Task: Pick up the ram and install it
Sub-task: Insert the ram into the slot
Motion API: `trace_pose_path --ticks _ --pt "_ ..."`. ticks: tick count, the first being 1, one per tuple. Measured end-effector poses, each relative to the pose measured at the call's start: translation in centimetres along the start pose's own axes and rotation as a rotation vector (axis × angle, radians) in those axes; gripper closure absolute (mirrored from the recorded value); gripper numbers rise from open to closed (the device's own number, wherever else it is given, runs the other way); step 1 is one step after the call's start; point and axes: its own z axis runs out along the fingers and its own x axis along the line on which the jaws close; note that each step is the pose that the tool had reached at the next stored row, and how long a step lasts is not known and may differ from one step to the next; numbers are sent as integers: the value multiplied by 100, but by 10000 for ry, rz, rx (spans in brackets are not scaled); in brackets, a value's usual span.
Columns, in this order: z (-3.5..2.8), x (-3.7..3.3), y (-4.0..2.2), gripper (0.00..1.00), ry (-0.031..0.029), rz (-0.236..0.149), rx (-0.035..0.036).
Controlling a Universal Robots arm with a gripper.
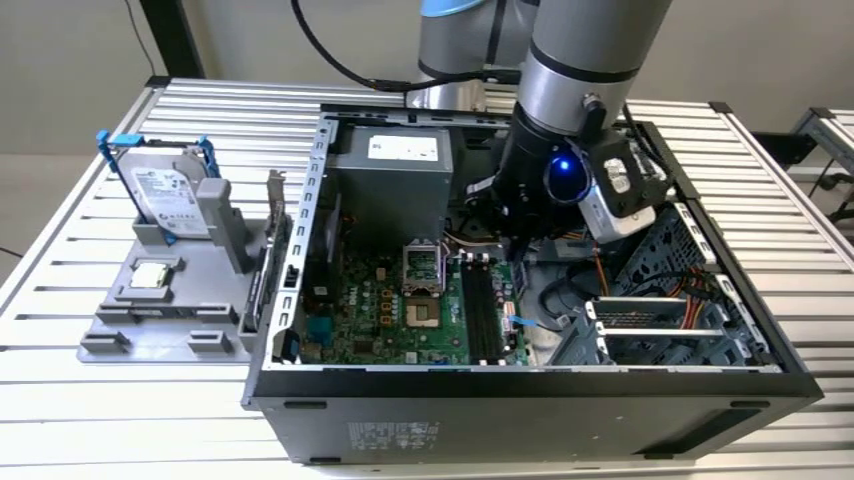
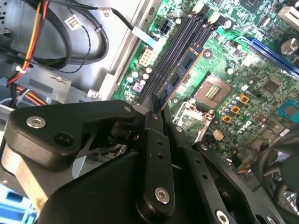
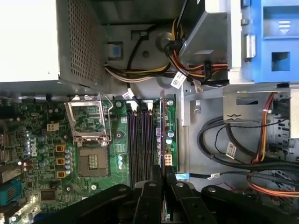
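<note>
While my gripper is clamped on the ram, held edge-on right over the slots, I fear a slight tilt or sideways offset would catch it on a slot wall and bend it.

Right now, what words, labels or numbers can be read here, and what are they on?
No text reads clearly.
Hard drive label: print too small.
Power supply sticker: too small.
Case sticker: too small.
Cable tags: too small.
The ram in the gripper: nothing legible.
</note>
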Motion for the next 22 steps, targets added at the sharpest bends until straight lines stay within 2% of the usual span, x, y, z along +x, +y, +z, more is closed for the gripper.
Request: trace_pose_path --ticks 20,22 --pt "363 33 -7 100 1 -66 -1" --pt "364 33 -7 100 3 -65 1"
